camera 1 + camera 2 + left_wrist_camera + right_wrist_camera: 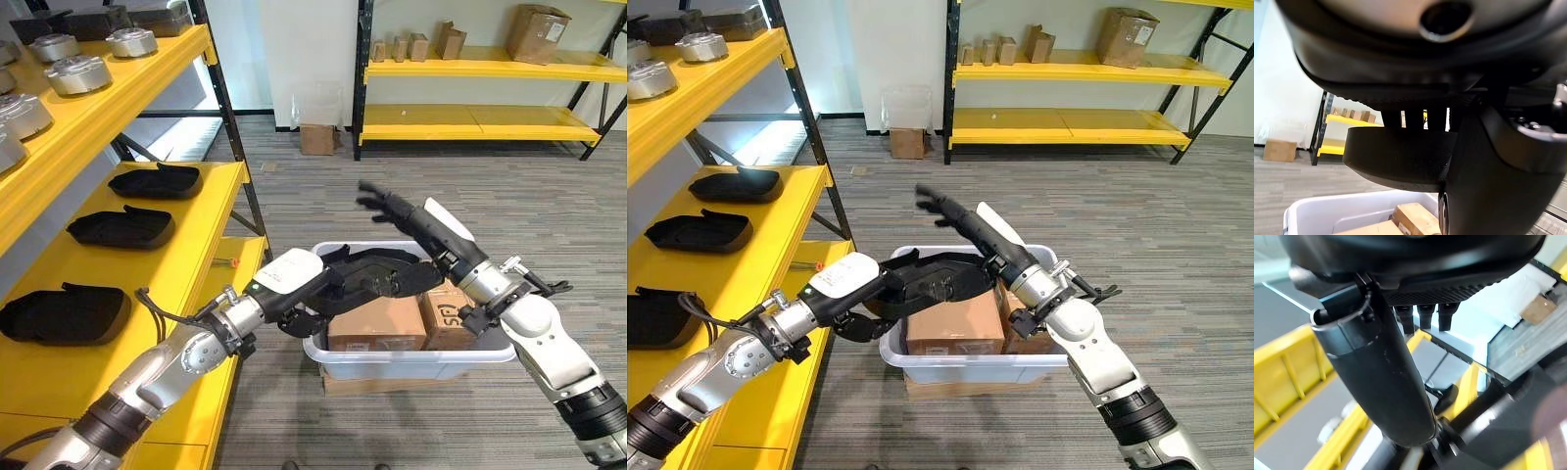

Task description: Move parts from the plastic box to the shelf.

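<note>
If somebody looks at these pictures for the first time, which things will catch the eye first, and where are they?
First, the black moulded part held above the white plastic box, with the left hand gripping its near end. The right hand reaches out open above it. Next, the yellow shelf on the robot's left, with three similar black parts in a row.

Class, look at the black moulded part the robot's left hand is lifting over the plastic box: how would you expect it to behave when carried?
The black part probably stays stiff: it spans outward from the left hand without drooping. It looks thin and hollow, so likely light. Its smooth surface might slip, since the right hand is open above it.
</note>
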Controlling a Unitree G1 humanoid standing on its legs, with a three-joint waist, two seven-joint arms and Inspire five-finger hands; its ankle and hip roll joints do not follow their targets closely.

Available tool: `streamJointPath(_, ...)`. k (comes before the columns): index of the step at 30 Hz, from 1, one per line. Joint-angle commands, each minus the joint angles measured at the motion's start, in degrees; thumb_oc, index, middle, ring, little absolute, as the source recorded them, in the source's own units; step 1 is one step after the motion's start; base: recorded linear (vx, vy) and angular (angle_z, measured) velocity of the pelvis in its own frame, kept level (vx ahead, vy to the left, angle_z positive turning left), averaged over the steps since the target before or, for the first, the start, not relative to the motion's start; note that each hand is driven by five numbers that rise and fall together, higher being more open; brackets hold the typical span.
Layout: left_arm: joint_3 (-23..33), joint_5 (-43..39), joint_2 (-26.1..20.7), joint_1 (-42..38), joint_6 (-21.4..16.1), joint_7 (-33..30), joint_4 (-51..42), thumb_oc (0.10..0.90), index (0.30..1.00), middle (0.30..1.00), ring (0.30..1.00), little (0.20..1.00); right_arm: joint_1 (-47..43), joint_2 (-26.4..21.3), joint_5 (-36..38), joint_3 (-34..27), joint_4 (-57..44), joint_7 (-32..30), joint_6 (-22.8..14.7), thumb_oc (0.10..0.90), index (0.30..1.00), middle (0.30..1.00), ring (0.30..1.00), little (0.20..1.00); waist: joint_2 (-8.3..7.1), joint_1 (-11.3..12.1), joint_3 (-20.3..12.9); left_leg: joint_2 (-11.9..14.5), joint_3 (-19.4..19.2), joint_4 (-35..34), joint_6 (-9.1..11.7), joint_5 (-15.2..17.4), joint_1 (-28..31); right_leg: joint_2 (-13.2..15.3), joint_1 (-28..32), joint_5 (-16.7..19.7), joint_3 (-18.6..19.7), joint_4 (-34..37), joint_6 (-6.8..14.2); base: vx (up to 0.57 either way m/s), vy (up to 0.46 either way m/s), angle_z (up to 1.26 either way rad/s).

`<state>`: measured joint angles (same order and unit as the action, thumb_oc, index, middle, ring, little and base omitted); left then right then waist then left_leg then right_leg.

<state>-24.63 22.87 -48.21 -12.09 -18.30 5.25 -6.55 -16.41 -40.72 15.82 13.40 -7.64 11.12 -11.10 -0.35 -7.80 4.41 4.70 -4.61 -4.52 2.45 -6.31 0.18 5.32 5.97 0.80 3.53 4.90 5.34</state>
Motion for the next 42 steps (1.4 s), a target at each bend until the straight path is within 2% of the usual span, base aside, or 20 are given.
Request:
streamJointPath(1,4.8,-2.6,0.2,-4.0,-3.2,-4.2,-1.6,0.4,0.3,0.3,0.3,0.3,-5.6,0.9,5.4,-5.4,-6.9,-2.7,-7.0,0.9,1.0,1.0,1.0,1.0,-1.58,0.5,-4.6,6.1,1.9,3.3,2.4,7.4,2.2,4.6,-3.3,-5.8,-0.6,-4.3,2.5,-0.01,-0.007,-0.03)
streamJointPath(3,6.3,-1.4,-0.7,-2.1,-3.0,-4.4,-0.9,0.4,0.3,0.3,0.3,0.3,-3.5,0.9,7.8,-6.6,-8.3,-1.3,-6.7,0.9,1.0,1.0,1.0,1.0,-1.59,0.5,-4.5,6.1,1.9,3.3,2.4,7.3,2.1,4.5,-3.4,-5.8,-0.6,-4.3,2.5,-0.01,-0.008,-0.04)
streamJointPath(13,12.6,-0.5,-0.6,4.7,-2.1,-5.3,1.7,0.4,0.3,0.3,0.3,0.3,4.4,1.3,9.8,-12.6,-10.6,-0.2,-6.7,0.9,1.0,1.0,1.0,1.0,-1.32,0.1,-4.3,6.3,1.7,3.3,2.6,7.1,2.0,4.6,-3.7,-5.9,-0.8,-4.6,2.5,0.0,-0.002,-0.02)
streamJointPath(14,16.1,0.5,-0.6,7.4,-1.7,-6.5,1.7,0.4,0.3,0.3,0.3,0.3,8.0,1.9,9.8,-15.0,-11.1,0.1,-6.6,0.9,1.0,1.0,1.0,1.0,-1.16,0.0,-4.1,6.3,1.8,3.3,2.6,7.1,1.9,4.5,-3.8,-6.0,-0.7,-4.8,2.4,0.0,0.0,0.0)
streamJointPath(16,16.3,0.5,-0.7,7.7,-1.7,-6.4,1.5,0.4,0.3,0.3,0.3,0.3,8.1,1.9,9.8,-15.0,-11.2,0.1,-6.6,0.9,1.0,1.0,1.0,1.0,-1.18,-0.1,-4.2,6.3,1.8,3.3,2.6,7.1,1.9,4.5,-3.8,-6.0,-0.7,-4.8,2.4,0.0,0.0,0.0)
streamJointPath(17,20.4,1.4,-1.1,11.3,-1.7,-7.3,-0.1,0.4,0.3,0.3,0.3,0.3,11.6,2.6,9.9,-17.8,-11.8,0.2,-6.4,0.9,1.0,1.0,1.0,1.0,-0.95,-0.1,-4.1,6.3,1.8,3.2,2.6,7.6,2.1,4.5,-3.7,-6.5,-0.7,-4.8,2.4,0.0,0.0,0.0)
streamJointPath(20,22.6,0.4,0.4,10.6,0.3,-8.1,1.8,0.4,0.3,0.3,0.3,0.3,14.6,3.8,9.0,-18.4,-11.6,0.7,-5.3,0.9,1.0,1.0,1.0,1.0,-0.65,-0.6,-3.8,6.2,1.7,3.4,2.6,7.0,1.8,4.5,-4.2,-6.2,-0.5,-5.1,2.4,-0.02,-0.007,-0.01)
streamJointPath(23,28.6,1.6,2.8,18.1,-1.1,-10.0,-2.2,0.4,0.3,0.3,0.3,0.3,20.1,5.9,8.6,-22.2,-12.9,1.0,-5.6,0.9,1.0,1.0,1.0,1.0,-0.24,-0.4,-3.6,6.3,1.9,3.6,2.6,6.9,1.6,4.4,-4.4,-6.5,-0.7,-5.7,2.1,0.0,0.0,0.0)
streamJointPath(25,33.5,1.8,2.5,22.6,-1.5,-10.5,-4.9,0.4,0.3,0.3,0.3,0.3,22.5,6.8,8.3,-24.0,-11.9,0.5,-5.5,0.9,1.0,1.0,1.0,1.0,0.16,-0.2,-3.7,6.4,2.1,3.5,2.7,6.7,1.4,4.2,-4.5,-6.8,-0.7,-6.0,1.9,-0.03,-0.016,-0.02)
streamJointPath(26,33.9,1.7,2.5,23.1,-1.4,-10.3,-5.3,0.4,0.3,0.3,0.3,0.3,22.6,6.9,8.3,-23.9,-12.0,0.5,-5.4,0.9,1.0,1.0,1.0,1.0,0.12,-0.3,-3.9,6.4,2.1,3.4,2.7,7.2,1.7,4.3,-4.2,-7.3,-0.8,-6.0,2.0,0.0,-0.041,0.03)
streamJointPath(27,37.5,0.5,3.4,25.2,-1.2,-11.2,-6.6,0.4,0.3,0.3,0.3,0.3,23.1,8.7,7.8,-24.0,-10.2,-0.6,-5.5,0.9,1.0,1.0,1.0,1.0,0.58,0.1,-3.7,6.4,2.4,3.4,2.9,6.9,1.8,4.1,-4.0,-7.8,-1.2,-6.7,1.7,0.01,-0.03,0.07)
streamJointPath(30,39.2,-0.7,3.7,26.0,-1.3,-11.3,-7.8,0.4,0.3,0.3,0.3,0.3,22.9,10.0,8.6,-22.6,-9.4,-0.8,-5.5,0.9,1.0,1.0,1.0,1.0,0.98,0.4,-3.5,6.5,2.7,3.5,2.9,6.7,1.7,3.8,-4.1,-8.3,-1.5,-7.6,1.3,-0.04,-0.038,0.08)
streamJointPath(33,41.0,-2.6,6.4,26.7,-1.2,-12.2,-9.6,0.4,0.3,0.3,0.3,0.3,21.1,10.4,7.1,-20.7,-8.5,-1.6,-5.6,0.9,1.0,1.0,1.0,1.0,1.4,1.0,-2.8,7.1,3.4,3.5,3.1,6.1,1.4,2.6,-5.1,-9.8,-2.0,-10.4,0.3,-0.07,-0.061,0.17)
streamJointPath(37,41.2,-4.2,8.5,26.5,-1.2,-13.6,-10.4,0.4,0.3,0.3,0.3,0.3,18.3,10.1,7.6,-18.8,-8.2,-2.0,-5.8,0.9,1.0,1.0,1.0,1.0,1.85,1.7,-1.6,8.0,4.0,3.7,3.3,5.1,0.5,0.9,-7.0,-11.3,-2.7,-13.9,-0.7,-0.12,-0.093,0.11)
streamJointPath(38,41.1,-5.1,9.4,26.5,-1.1,-14.1,-10.7,0.4,0.3,0.3,0.3,0.3,16.2,9.9,7.9,-17.4,-7.9,-2.4,-6.0,0.9,1.0,1.0,1.0,1.0,2.12,2.3,-0.7,8.8,4.5,3.9,3.4,4.0,-0.3,-0.1,-8.7,-12.5,-3.2,-16.7,-1.6,-0.13,-0.109,0.12)
streamJointPath(42,41.4,-5.3,10.6,27.1,-0.9,-15.1,-11.3,0.4,0.3,0.3,0.3,0.3,12.2,9.7,8.9,-14.3,-7.3,-2.9,-6.4,0.9,1.0,1.0,1.0,1.0,2.46,3.7,0.7,10.1,6.1,4.1,3.8,1.8,-2.1,-1.8,-11.6,-14.1,-4.4,-20.6,-3.2,-0.16,-0.139,0.14)
